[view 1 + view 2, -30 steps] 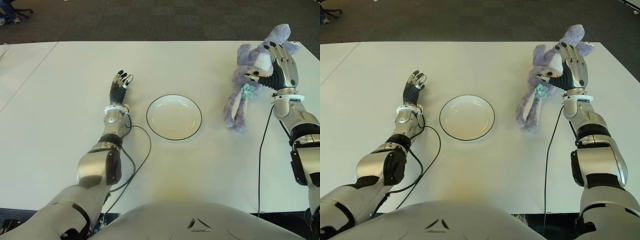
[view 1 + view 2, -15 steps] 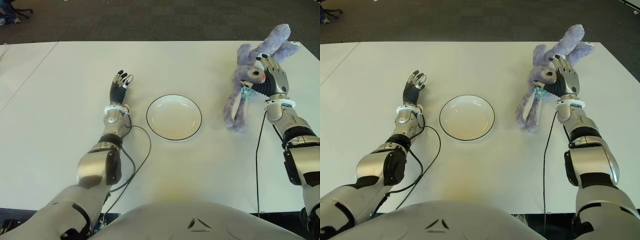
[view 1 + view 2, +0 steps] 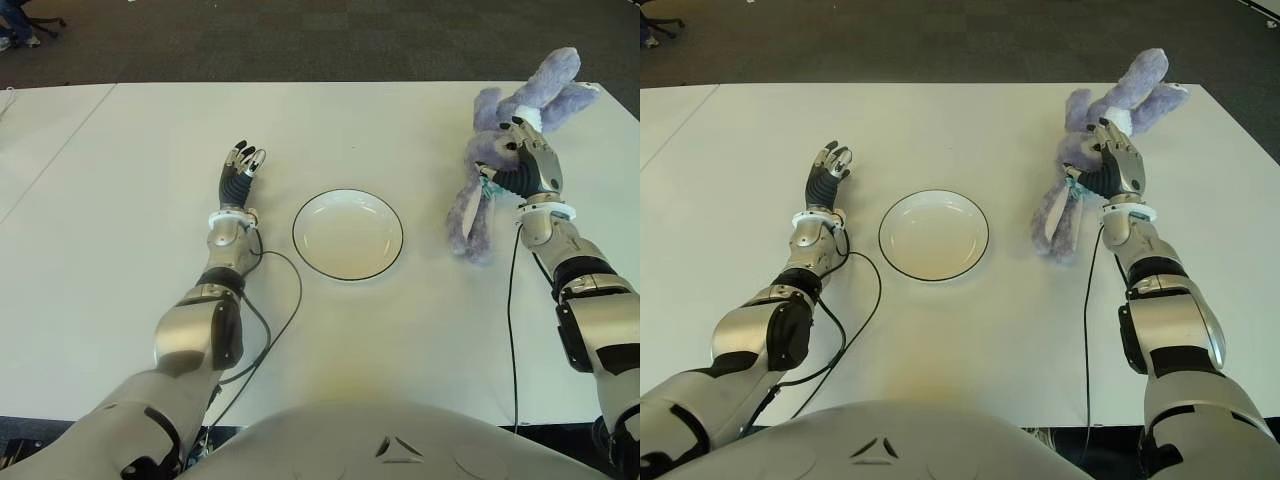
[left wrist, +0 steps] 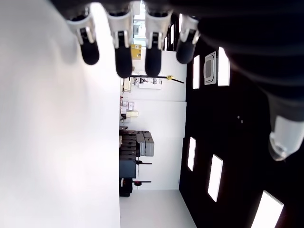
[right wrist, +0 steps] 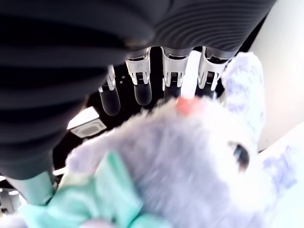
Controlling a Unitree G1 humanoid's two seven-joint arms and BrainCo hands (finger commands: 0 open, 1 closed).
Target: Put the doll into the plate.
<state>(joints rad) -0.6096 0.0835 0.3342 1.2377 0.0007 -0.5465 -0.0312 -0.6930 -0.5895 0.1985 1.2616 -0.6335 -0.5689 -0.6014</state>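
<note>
The left hand (image 3: 238, 172) shows just left of the plate (image 3: 348, 234), fingers apart and holding nothing. The plate sits on the white counter (image 3: 120, 260). Well to its right lies the purple bunny doll (image 3: 490, 170). The right hand (image 3: 525, 165) covers its face, fingers (image 5: 142, 90) reaching around its head; how tight is hard to tell.

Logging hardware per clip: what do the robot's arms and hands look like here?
Both arms are glossy silver shells with black joint sections. The left hand and right hand have silver-grey segmented fingers, dark ribbed palms, black fingertips and a white band at each wrist. A thin black cable loops from the left forearm over the table; another runs down beside the right arm.
</note>
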